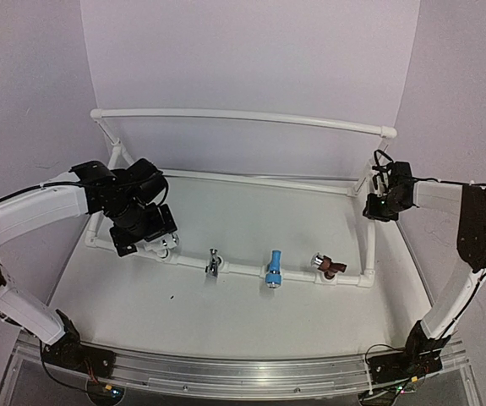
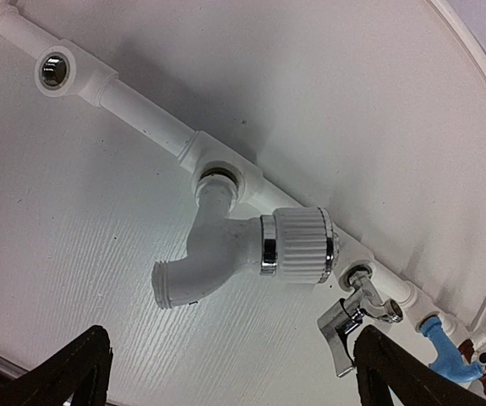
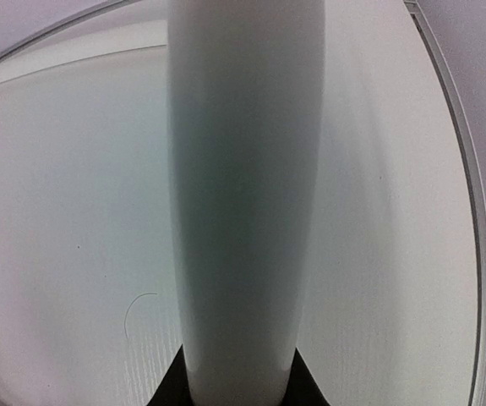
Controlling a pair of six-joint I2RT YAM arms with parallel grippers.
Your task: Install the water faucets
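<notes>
The white plastic faucet point(image 2: 251, 245) stands in a socket of the pipe frame's front rail point(image 2: 141, 106), spout to the left. My left gripper point(image 2: 230, 355) is open, its black fingers point(image 2: 73, 372) wide apart just short of the faucet and not touching it. From above, the left gripper point(image 1: 145, 230) hides most of it. The chrome faucet point(image 1: 213, 263), the light blue faucet point(image 1: 273, 268) and the reddish-brown faucet point(image 1: 331, 267) sit in the same rail. My right gripper point(image 1: 382, 205) is shut on the frame's right side pipe point(image 3: 243, 169).
An open socket with a metal thread point(image 2: 54, 70) lies on the rail left of the white faucet. The frame's raised back bar point(image 1: 243, 116) spans the rear. Grey walls close in behind and at both sides. A metal rail point(image 1: 243, 372) runs along the near edge.
</notes>
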